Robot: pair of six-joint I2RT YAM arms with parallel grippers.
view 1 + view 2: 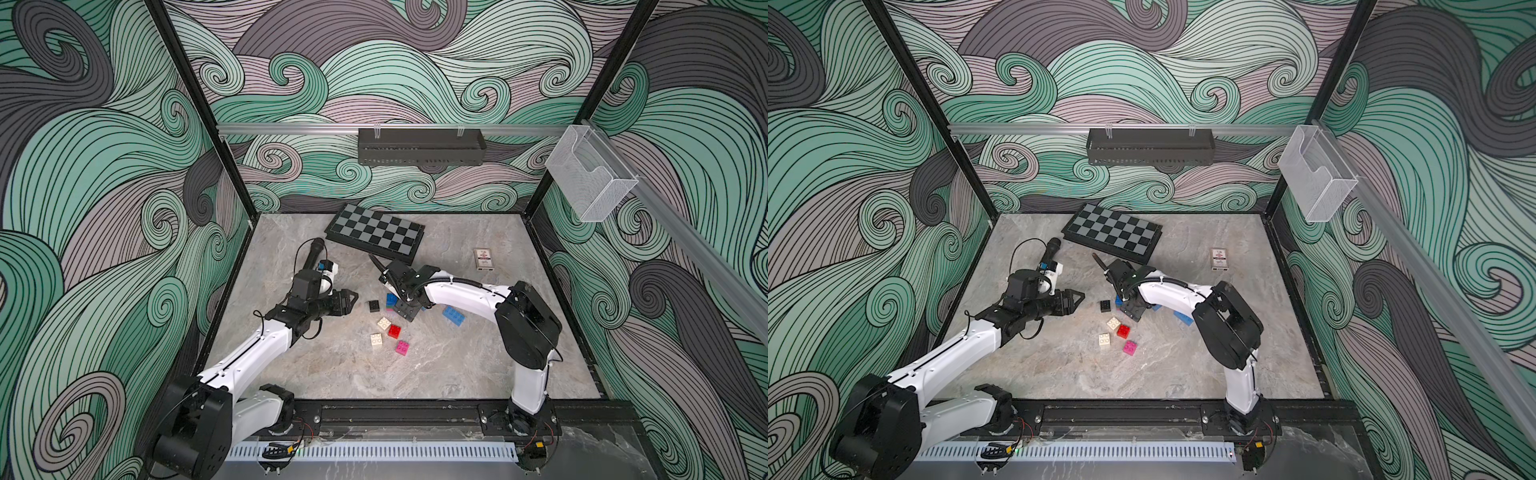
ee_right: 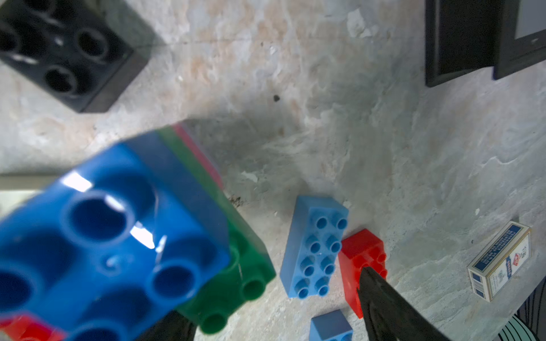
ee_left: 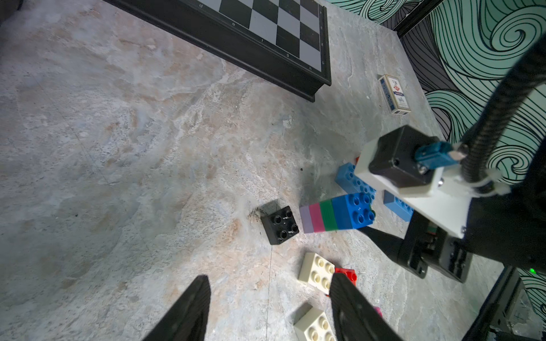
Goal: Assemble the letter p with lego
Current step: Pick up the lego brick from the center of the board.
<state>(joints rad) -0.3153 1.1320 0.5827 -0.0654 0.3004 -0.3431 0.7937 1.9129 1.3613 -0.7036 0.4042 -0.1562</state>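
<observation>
The marble desk (image 1: pixel 457 365) carries everything. The checkered board (image 1: pixel 376 237) lies at the far edge, well apart from the building.

The left gripper (image 1: pixel 355 298) hangs over the desk's left middle, jaws spread and empty. It points toward the bricks and seems parked clear of the work, ready to steady something.

The right gripper (image 1: pixel 407 315) reaches in from the right, tilted down just beside the stack (image 3: pixel 336 214), jaws wide apart and gripping nothing. Whether one jaw brushes the blue top I cannot tell.

That stack is the lego begun: lilac and pink squares, a longer green brick and a blue square pressed together, apparently standing on end mid-desk with blue uppermost. It is likely the letter's stem.

To its right lie the blue oblong bricks (image 2: pixel 316 248), one touching a red brick (image 2: pixel 362 257), probably stock for the loop.

A black brick (image 1: pixel 374 306) sits just left of the stack. Nearer are two cream squares (image 1: pixel 383 323), a red square (image 1: pixel 394 331) and a pink square (image 1: pixel 402 347), loose and within either arm's reach.

A small card box (image 1: pixel 483 258) rests far right, uninvolved.
</observation>
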